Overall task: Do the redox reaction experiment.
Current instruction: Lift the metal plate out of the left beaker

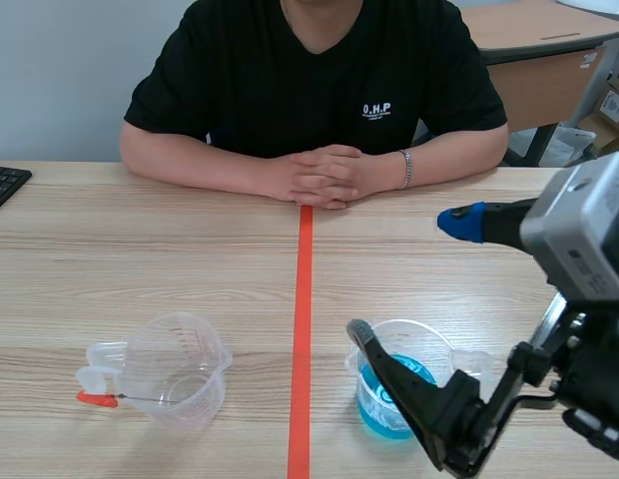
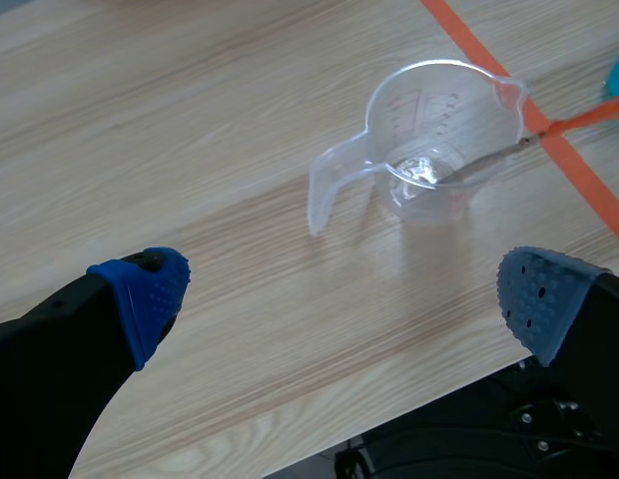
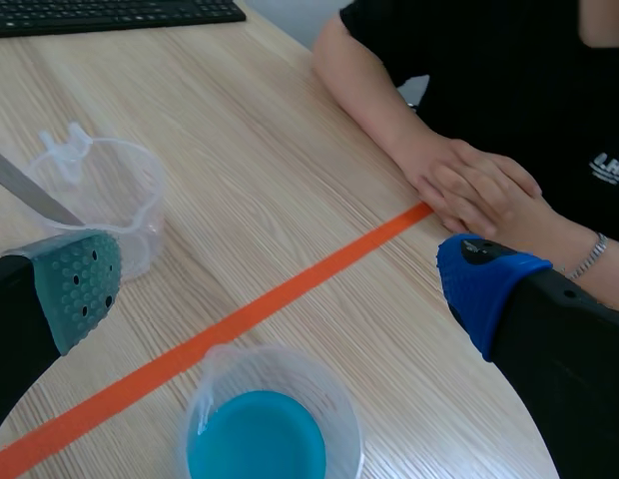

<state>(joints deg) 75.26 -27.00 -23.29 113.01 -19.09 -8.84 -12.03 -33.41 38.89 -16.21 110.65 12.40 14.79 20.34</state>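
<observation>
Blue cup point(image 1: 374, 407) point(image 3: 258, 434) is a see-through plastic measuring cup, partly filled with bright blue liquid. It sits on the tabletop point(image 1: 140, 259) just right of the orange tape line point(image 1: 303, 329), on the robot's side.

Across the line, roughly level with it, is the clear cup point(image 1: 175, 369) point(image 2: 439, 135) point(image 3: 110, 200). Same kind of cup, no colour in it. A thin metal rod point(image 1: 100, 399) point(image 2: 479, 165) leans inside, with its orange-red end poking out over the rim. There's something shiny at the bottom, and I honestly can't tell if that's liquid or just glare.

Other stuff: a person sits at the far side with clasped hands point(image 1: 324, 175) point(image 3: 479, 190) resting on the tabletop right at the end of the tape line, and there's a bracelet point(image 1: 405, 168) on one wrist. A black keyboard point(image 1: 5, 185) point(image 3: 110, 12) is off at the far left edge. Nothing lies between the two cups except the tape.

The right hand point(image 1: 409, 275) point(image 3: 280, 284) is spread wide and hangs over the blue cup, gripping nothing. In its wrist view the cup sits below and between the two pads. In the scene view the lower finger crosses in front of the cup, so I can't say whether it touches the rim.

The left hand point(image 2: 341, 294) is also spread wide with nothing in it. The clear cup is ahead of it, well apart from both pads.
</observation>
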